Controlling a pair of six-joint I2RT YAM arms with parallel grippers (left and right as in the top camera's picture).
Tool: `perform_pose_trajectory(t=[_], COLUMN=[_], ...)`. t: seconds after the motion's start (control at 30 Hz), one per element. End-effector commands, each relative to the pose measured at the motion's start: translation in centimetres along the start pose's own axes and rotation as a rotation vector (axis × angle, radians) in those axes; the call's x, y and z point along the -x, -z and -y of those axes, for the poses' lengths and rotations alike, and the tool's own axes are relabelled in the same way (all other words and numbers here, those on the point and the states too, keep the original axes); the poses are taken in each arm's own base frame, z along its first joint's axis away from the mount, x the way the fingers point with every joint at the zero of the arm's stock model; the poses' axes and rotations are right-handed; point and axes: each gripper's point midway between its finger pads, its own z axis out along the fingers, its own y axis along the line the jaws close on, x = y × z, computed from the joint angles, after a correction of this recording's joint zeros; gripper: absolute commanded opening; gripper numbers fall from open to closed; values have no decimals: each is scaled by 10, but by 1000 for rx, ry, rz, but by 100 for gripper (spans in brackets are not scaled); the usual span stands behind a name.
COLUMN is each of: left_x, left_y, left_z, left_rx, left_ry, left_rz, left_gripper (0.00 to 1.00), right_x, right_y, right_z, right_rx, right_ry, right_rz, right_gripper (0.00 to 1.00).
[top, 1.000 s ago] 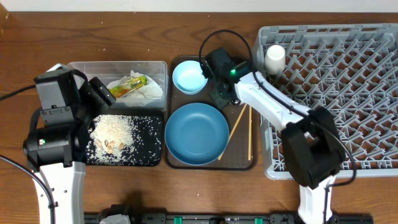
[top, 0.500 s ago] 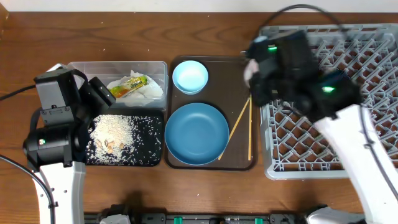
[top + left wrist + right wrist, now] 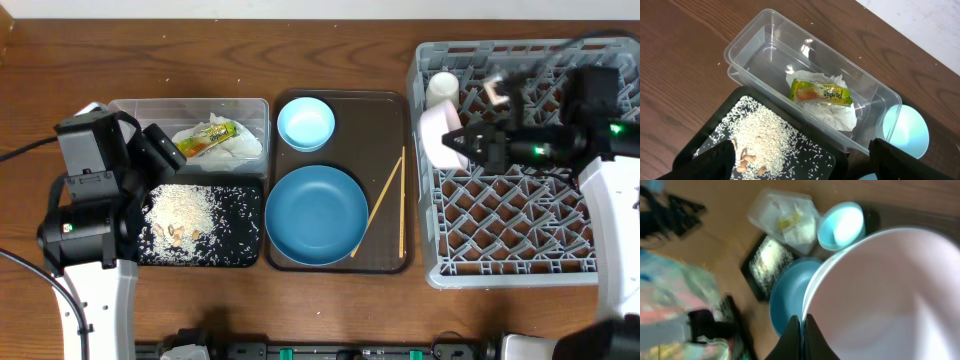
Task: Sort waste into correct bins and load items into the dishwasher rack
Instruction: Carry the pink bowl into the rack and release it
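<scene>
Pinching the rim of the smooth pink bowl (image 3: 880,295), your right gripper (image 3: 801,332) holds it on edge in the air above the left side of the pegged grey rack (image 3: 520,232), motion-blurred overhead. Your left gripper (image 3: 802,162), fingertips cropped, gapes above grainy rice (image 3: 765,136).

Clr plastic tub (image 3: 765,47), smooth pink bowl (image 3: 890,295)

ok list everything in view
rack: 1, grey, right
cup: 1, white, rack's back-left
pink bowl: 1, pink, above rack's left, on edge
brown tray: 1, brown, centre
small bowl: 1, light blue, tray's back
large bowl: 1, dark blue, tray's front
chopsticks: 2, wooden, tray's right
tub: 1, clear, back left
napkin: 1, white, in tub
wrapper: 1, yellow-green, on napkin
black tray: 1, black, by tub
rice: loose, white, black tray
left fingers: 2, black, open, near tub
right fingers: 2, black, shut on pink bowl
</scene>
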Motion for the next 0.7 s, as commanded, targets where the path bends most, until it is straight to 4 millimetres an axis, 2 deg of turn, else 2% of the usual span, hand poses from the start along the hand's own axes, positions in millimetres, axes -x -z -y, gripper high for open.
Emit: perform_pose_trajectory(t=[0.0, 0.1, 0.17, 0.33, 0.43, 0.67], left_x=[4, 4, 4, 4, 4, 4], left_y=[1, 1, 1, 1, 1, 1], left_z=[-2, -2, -2, -2, -2, -2], left_rx=[13, 13, 13, 13, 13, 13], left_ry=[-2, -2, -2, -2, -2, -2], left_rz=[10, 10, 10, 10, 10, 10], left_gripper=[88, 88, 88, 88, 88, 88], right_x=[8, 5, 1, -4, -3, 1], right_y=[15, 19, 14, -1, -8, -18], right_z=[-6, 16, 35, 65, 72, 66], right_rx=[249, 312, 310, 321, 333, 349], right_ry=[24, 34, 10, -19, -36, 26], right_rz=[176, 257, 259, 247, 234, 220], right_gripper=[1, 1, 1, 1, 1, 1])
